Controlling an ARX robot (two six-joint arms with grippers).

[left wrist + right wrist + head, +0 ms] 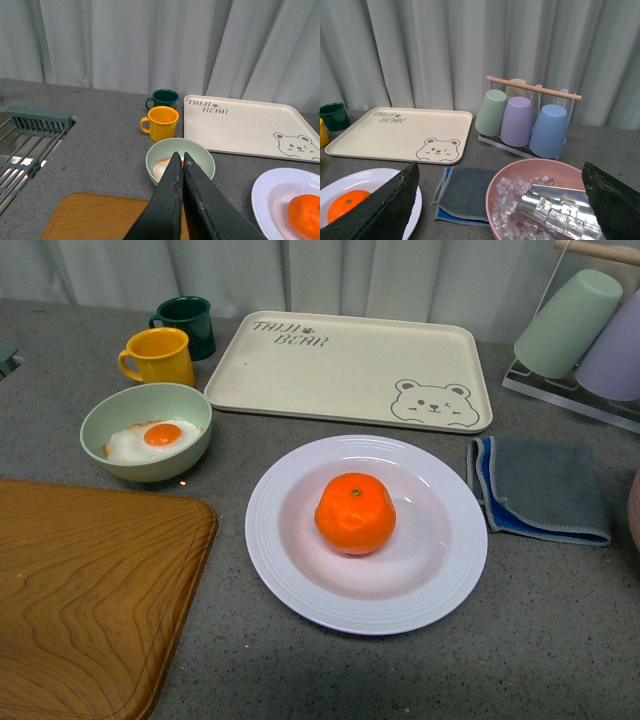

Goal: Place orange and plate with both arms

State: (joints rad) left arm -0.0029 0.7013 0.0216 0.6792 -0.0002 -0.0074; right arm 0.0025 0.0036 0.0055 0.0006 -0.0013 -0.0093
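So the orange (355,513) sits right in the middle of the plate (270,550), stem dot up. The plate is flat on the grey counter, on the near side of the bear tray (350,370), with the wooden board (90,590) to its left and the folded cloth (540,490) to its right. Neither arm shows in the front view.

My read: the placing part looks basically finished, so the step in hand is more about not wrecking it. That orange is round and the plate is glossy, so any bump on the rim could set it rolling. If the plate does need to go anywhere, I'd take it by the ridged rim, keep it dead level and go slow. I'd also mind the green bowl (145,430) with the egg just to the far left, since there isn't much room on that side.

Grippers:
- **Left gripper (181,156):** the jaws are pressed together with nothing between them. It is held high, back from the green bowl, and the plate and orange are off to its right, not touched.
- **Right gripper (499,165):** it's spread wide, with the fingers at opposite edges of its own view. It's empty, and it's held high, back from the cloth and a pink bowl (540,172) of ice, with the plate to its left.
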